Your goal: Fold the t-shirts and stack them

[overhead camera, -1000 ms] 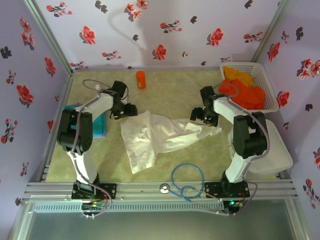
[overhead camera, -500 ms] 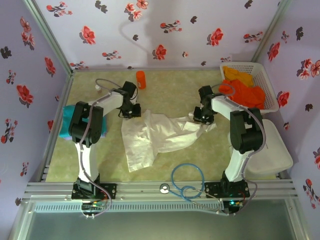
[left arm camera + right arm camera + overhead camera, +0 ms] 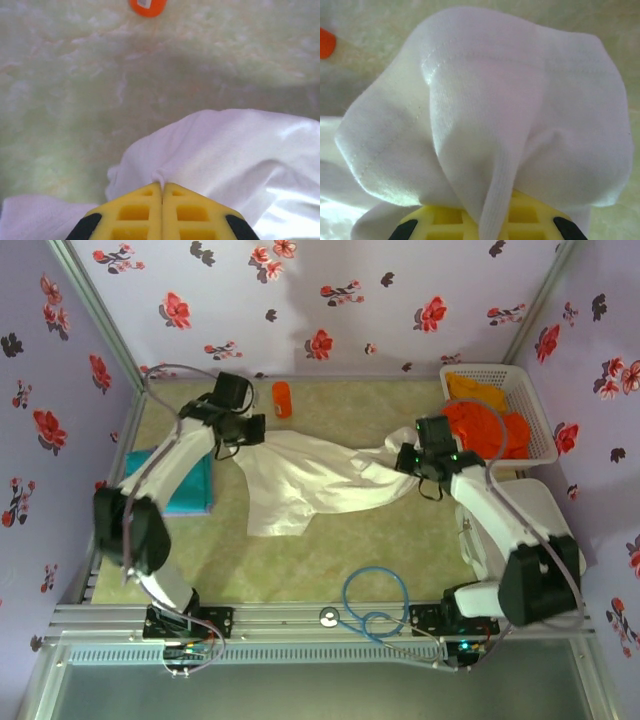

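Note:
A large white t-shirt (image 3: 310, 480) hangs stretched between my two grippers above the table's middle, its lower part trailing on the surface. My left gripper (image 3: 256, 432) is shut on the shirt's left top corner; a small pinch of white cloth (image 3: 160, 176) sits between its yellow fingers (image 3: 135, 210). My right gripper (image 3: 408, 460) is shut on the right end, where bunched white fabric (image 3: 485, 110) drapes over its yellow fingers (image 3: 532, 212). A folded teal t-shirt (image 3: 185, 485) lies flat at the left. Orange t-shirts (image 3: 485, 425) are heaped in the basket.
A white lattice basket (image 3: 535, 405) stands at the back right. An orange bottle (image 3: 282, 398) stands at the back, near my left gripper; its base shows (image 3: 147, 6). A blue cable loop (image 3: 375, 602) lies near the front edge. A white pad (image 3: 545, 540) lies at the right.
Both grippers have shut on the white t-shirt's ends and lifted it, moving slightly back. The shirt is now stretched between them instead of lying rumpled.

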{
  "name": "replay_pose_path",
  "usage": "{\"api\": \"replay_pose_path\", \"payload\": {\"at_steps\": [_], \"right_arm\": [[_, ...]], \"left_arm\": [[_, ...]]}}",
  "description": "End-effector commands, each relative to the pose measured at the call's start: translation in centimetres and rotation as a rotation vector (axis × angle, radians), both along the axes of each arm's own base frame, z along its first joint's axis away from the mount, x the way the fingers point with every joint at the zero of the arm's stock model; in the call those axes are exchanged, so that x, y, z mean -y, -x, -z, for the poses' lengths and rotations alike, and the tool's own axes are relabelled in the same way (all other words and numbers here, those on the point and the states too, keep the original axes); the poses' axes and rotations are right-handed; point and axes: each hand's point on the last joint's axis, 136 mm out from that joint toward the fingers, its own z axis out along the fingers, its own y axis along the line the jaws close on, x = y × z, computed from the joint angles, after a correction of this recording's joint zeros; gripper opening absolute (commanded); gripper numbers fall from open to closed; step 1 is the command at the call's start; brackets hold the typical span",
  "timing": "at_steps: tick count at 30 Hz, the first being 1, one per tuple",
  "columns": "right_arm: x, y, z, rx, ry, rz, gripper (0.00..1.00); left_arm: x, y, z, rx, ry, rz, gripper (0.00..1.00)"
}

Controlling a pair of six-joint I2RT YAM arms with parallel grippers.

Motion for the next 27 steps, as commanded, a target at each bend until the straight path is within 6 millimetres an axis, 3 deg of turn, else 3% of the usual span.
{"api": "replay_pose_path", "payload": {"at_steps": [1,2,4,7,9,11,14,17,22,27], "right_arm": [[2.1,2.6,2.2,-0.019,0.072,0.074,0.0],[2.5,4.0,3.2,-0.049,0.075,0.1,0.03],[2.9,6.3,5.3,-0.096,0.061,0.126,0.22],[3.8,9.4,8.6,-0.2,0.056,0.173,0.25],[3.8,10.7,9.9,-0.259,0.04,0.185,0.34],[3.4,11.3,10.6,-0.294,0.015,0.183,0.56],[3.3,10.8,10.3,-0.298,0.03,0.176,0.71],[3.2,9.2,8.3,-0.266,0.059,0.159,0.83],[3.6,6.7,5.1,-0.194,0.114,0.153,0.94],[4.5,4.6,4.5,-0.234,0.147,0.143,0.98]], "left_arm": [[-1.1,5.3,1.2,-0.049,-0.054,0.005,0.0],[-1.2,6.9,2.0,-0.058,-0.063,0.007,0.0],[-1.4,9.8,3.2,-0.07,-0.059,-0.001,0.0],[-2.0,13.8,6.5,-0.153,-0.047,-0.044,0.0],[-2.2,16.0,8.6,-0.209,-0.053,-0.056,0.01],[-2.6,17.7,10.6,-0.265,-0.062,-0.077,0.15],[-3.0,18.4,11.6,-0.299,-0.071,-0.096,0.36],[-3.1,17.0,10.4,-0.265,-0.086,-0.094,0.51],[-1.4,11.1,7.5,-0.167,-0.05,-0.054,0.59],[-0.2,5.7,8.3,-0.181,-0.033,-0.038,0.6]]}}
